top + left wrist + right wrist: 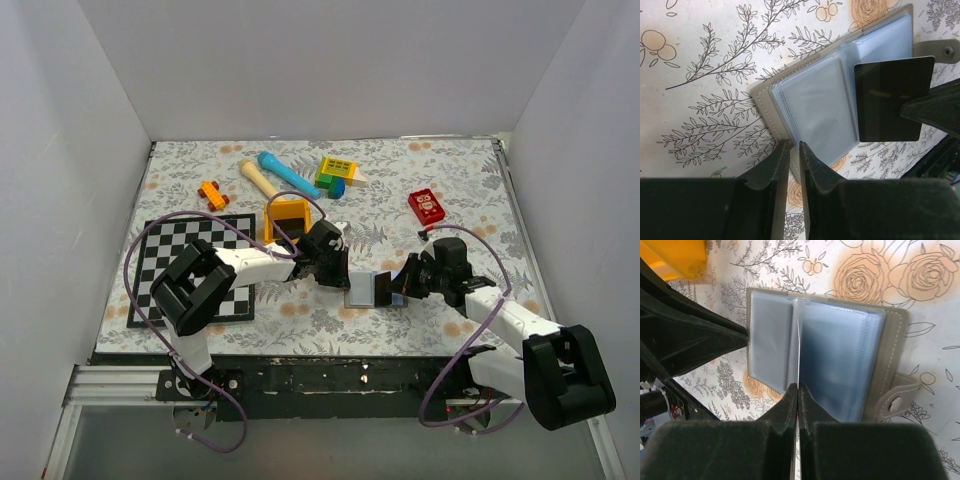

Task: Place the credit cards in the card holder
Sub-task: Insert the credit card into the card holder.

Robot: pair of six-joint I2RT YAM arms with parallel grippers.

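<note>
Here, right gripper [798, 387] pinches a credit card [892, 100] edge-on over the open card holder [835, 355]; left gripper [794, 146] is closing on its edge.

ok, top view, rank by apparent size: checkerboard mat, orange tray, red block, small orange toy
1. black-and-white checkerboard mat, though partly covered
2. orange plastic tray
3. red rectangular block with white marks and small orange toy piece: look alike, unranked
</note>
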